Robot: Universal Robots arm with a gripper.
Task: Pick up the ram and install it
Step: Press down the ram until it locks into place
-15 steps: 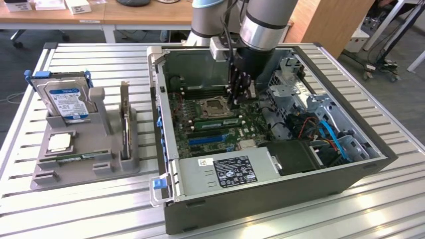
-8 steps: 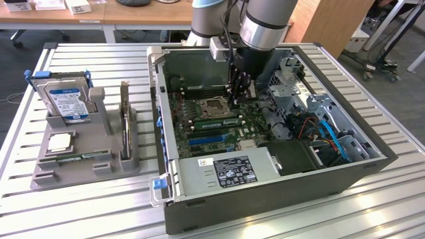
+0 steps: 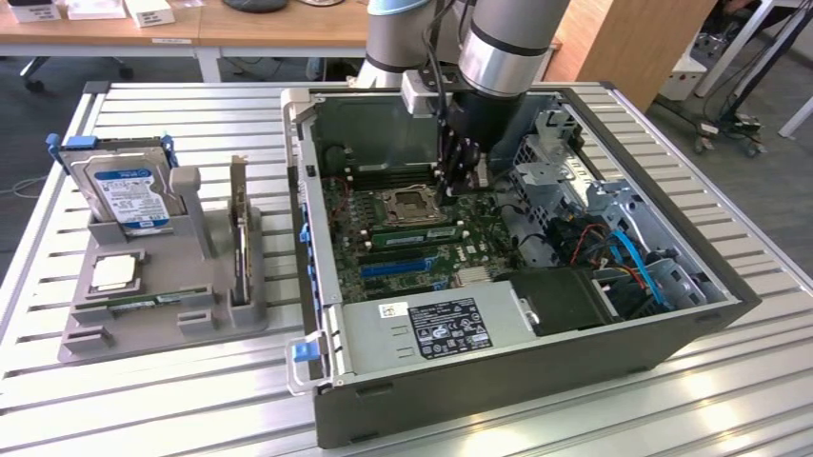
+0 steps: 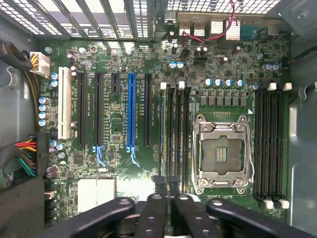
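Far at 9 o'clock in the exterior view, on the slatted metal table (image 3: pixel 128 400): grey holder (image 3: pixel 166 324). Carries a blue-labelled hard drive (image 3: pixel 125 195) at its 11 o'clock, a square processor chip (image 3: pixel 112 273) at 8 o'clock and an upright expansion card (image 3: pixel 239 233) along its 3 o'clock edge. Also holds a thin green stick (image 3: pixel 152 300) lying flat in the 6 o'clock channel.

Next toward 3 o'clock: open computer case (image 3: pixel 508 381), motherboard (image 3: pixel 381 214) exposed. Mid-board, empty processor socket (image 3: pixel 409 203). At the socket's 6 o'clock, ram (image 3: pixel 409 231) standing on edge among the memory slots; cannot tell whether pressed fully home. At the case's 6 o'clock, labelled silver box (image 3: pixel 432 328).

At the socket's 2 o'clock, gripper (image 3: pixel 460 186) hanging inside the case, just above the board. From the wrist, gripper (image 4: pixel 167 186) in line with the slot row beside the socket. Fingers slightly apart; cannot tell whether still closing.

Farthest toward 3 o'clock, blue cables (image 3: pixel 635 267) in the drive bay.
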